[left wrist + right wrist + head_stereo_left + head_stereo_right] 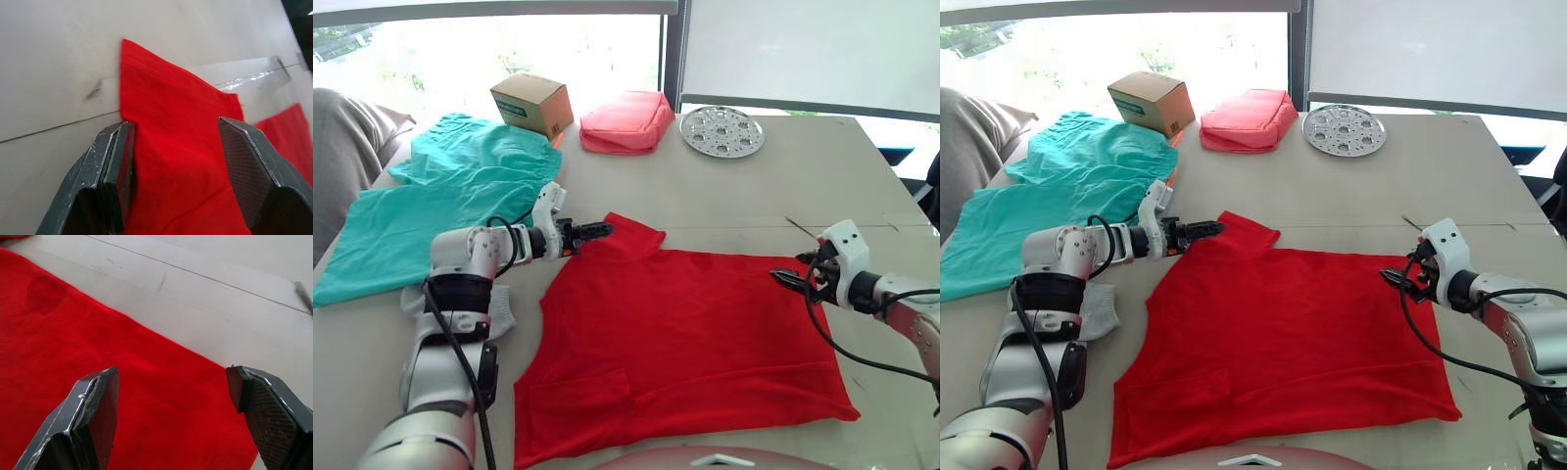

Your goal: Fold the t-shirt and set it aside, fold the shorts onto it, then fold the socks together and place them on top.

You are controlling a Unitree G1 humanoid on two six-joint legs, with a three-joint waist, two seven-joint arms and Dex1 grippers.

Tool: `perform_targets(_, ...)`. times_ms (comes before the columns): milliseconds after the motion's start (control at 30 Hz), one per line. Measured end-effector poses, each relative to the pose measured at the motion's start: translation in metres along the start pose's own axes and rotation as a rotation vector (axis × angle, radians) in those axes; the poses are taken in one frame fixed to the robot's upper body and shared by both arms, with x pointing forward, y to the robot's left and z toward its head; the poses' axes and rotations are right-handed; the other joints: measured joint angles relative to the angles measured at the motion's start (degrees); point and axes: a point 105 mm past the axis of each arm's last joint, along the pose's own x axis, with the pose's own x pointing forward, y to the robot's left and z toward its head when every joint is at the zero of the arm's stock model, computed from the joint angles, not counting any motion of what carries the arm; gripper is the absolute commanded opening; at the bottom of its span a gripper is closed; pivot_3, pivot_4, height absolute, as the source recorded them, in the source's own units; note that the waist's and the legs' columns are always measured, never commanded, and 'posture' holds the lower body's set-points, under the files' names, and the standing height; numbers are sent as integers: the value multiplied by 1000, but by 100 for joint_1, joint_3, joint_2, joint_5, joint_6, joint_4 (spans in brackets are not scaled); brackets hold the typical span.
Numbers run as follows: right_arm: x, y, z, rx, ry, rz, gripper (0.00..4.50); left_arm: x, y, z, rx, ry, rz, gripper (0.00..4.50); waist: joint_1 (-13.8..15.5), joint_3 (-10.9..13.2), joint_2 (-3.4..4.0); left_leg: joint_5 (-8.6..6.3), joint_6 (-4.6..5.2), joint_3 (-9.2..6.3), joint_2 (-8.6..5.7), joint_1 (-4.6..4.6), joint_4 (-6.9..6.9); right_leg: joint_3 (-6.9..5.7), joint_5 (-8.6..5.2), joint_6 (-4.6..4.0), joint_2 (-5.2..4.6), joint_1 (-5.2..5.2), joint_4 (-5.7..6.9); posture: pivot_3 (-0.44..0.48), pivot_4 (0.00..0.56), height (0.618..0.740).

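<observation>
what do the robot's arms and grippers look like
Both arms are silver-grey metal with black joint sections and loose black cables looping along them. Each wrist carries a white housing. The left gripper and right gripper each have two black fingers with wedge-shaped textured pads, scuffed at the edges.

Strong daylight pours in from the window [509, 49] at the far left, which is washed out to near white. The pale table [783, 186] is bright and evenly lit, with soft, faint shadows beneath the arms. The metal disc [722, 130] at the far side glints lightly. Head views are sharp in the middle, with slight bending toward the edges. In the wrist views, the near fingers [115, 181] look fairly sharp, and a strip of glare crosses the table beyond the red t-shirt [176, 161].
</observation>
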Motion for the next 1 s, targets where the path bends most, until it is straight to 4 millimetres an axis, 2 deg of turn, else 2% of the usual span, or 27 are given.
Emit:
perform_targets(200, -4, 26, 5, -8, -70, 109, 3690, 20, -7, 15, -52, 21, -36, 2921, -4, 1, -1, 0, 0, -10, -5, -3, 1, -5, 0, 1, -1, 3, 0, 0, 150, 739)
perform_targets(400, -14, 55, 14, -47, -163, 245, 3690, 37, -5, 24, -26, 9, -7, 2921, -8, 1, -2, 0, 0, -12, -5, -2, 1, -7, 0, 2, -2, 7, -2, 0, 150, 739)
perform_targets(533, -16, 60, 16, -55, -188, 266, 3690, 42, -4, 26, 28, 17, -1, 2921, -4, 1, -2, 0, 1, -14, -6, 4, 1, -8, -1, 2, -5, 15, -1, 0, 150, 739)
perform_targets(667, -17, 62, 16, -61, -202, 263, 3763, 43, 1, 25, 124, 41, 18, 1211, 0, 1, -3, -1, 1, -17, -7, 0, 2, -12, 0, 2, -6, 15, -4, 0, 150, 739)
perform_targets(733, -16, 59, 16, -62, -198, 243, 3763, 42, 3, 22, 146, 61, 14, 209, -1, 2, -3, 0, 1, -22, -7, 0, 2, -13, 0, 1, -6, 15, -4, 0, 150, 739)
perform_targets(767, -16, 57, 15, -61, -195, 228, 3763, 42, 3, 20, 149, 66, 8, 69, -4, 2, -3, 0, 1, -24, -7, -1, 2, -15, 0, 1, -6, 14, -4, 0, 150, 739)
perform_targets(833, -12, 44, 14, -52, -170, 164, 3763, 42, 3, 20, 165, 70, -3, 69, -11, 3, -3, 0, 1, -33, -6, -1, 2, -14, 0, 1, -7, 14, -4, 0, 150, 739)
perform_targets(933, -6, 8, 12, -28, -93, -1, 3763, 40, 0, 21, 185, 66, -36, 69, -15, 4, -2, 0, 1, -47, -7, 0, 5, -14, 0, 0, -8, 14, -1, 0, 150, 739)
perform_targets(1000, -2, -8, 13, -6, -41, -82, 3763, 38, -1, 21, 192, 64, -58, 69, -19, 4, -1, 0, 1, -53, -6, -3, 4, -18, 0, 0, -7, 12, -2, 0, 150, 739)
